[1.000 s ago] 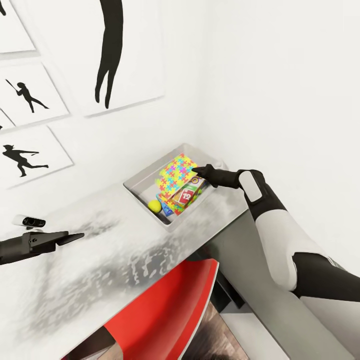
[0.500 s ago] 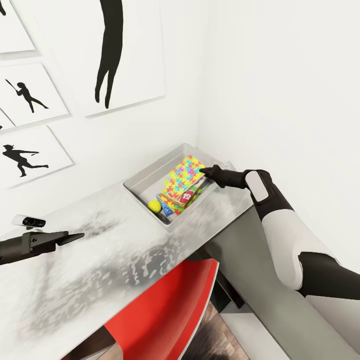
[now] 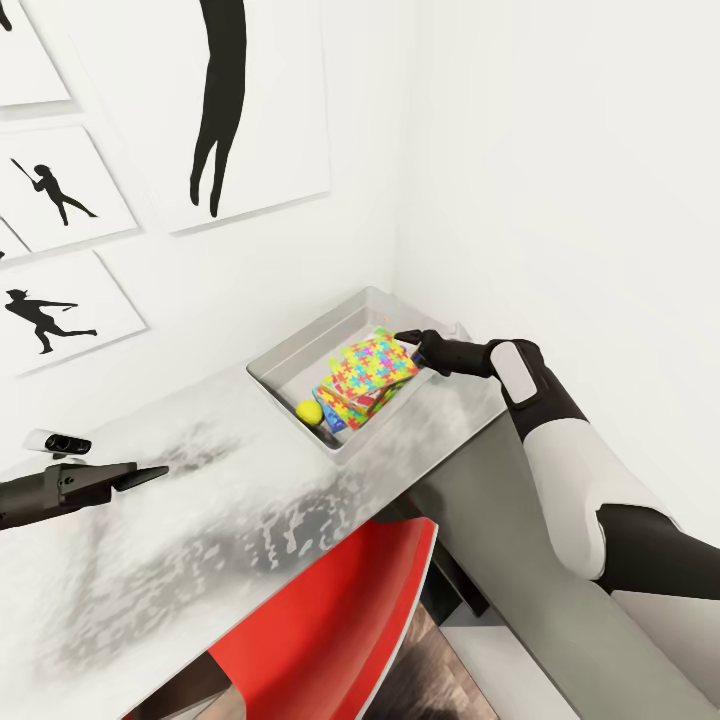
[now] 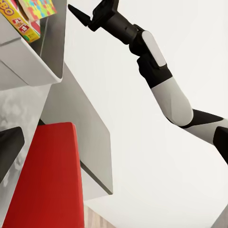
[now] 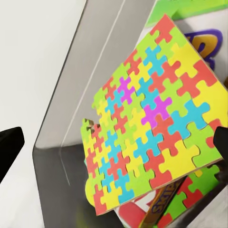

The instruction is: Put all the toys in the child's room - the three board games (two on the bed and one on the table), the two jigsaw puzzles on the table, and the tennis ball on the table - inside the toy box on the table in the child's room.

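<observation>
Toy box (image 3: 300, 352) sits at the far corner of the bench (image 3: 200, 500), against the wall. Inside it: tennis ball (image 3: 309, 411) at the near-left end, a stack of flat toys beside it, with a jigsaw puzzle (image 3: 372, 365) on top. The Skip-Bo board game (image 5: 164, 202) shows under the puzzle in the right wrist view; a second printed box (image 5: 199, 28) lies beyond.

Right hand (image 3: 408, 340) hovers at the box's right end, just over the puzzle's far edge. Fingers spread, nothing between them; the right wrist view shows 1 fingertip (image 5: 9, 147) well clear of the board and the other right at its edge. Puzzle looks released and lying tilted on the stack.

Left hand (image 3: 140, 475) hangs low over the near-left of the bench, well apart from the box. Looks wide open with nothing held.

Risks, as judged:
- Puzzle rests slanted on an uneven stack; a brush from the right fingers on withdrawal could slide it toward the rim or tip it out.
- Stack leans near the ball; a shove could roll it.
- Cannot count all 6 toys; some are hidden under the stack.
</observation>
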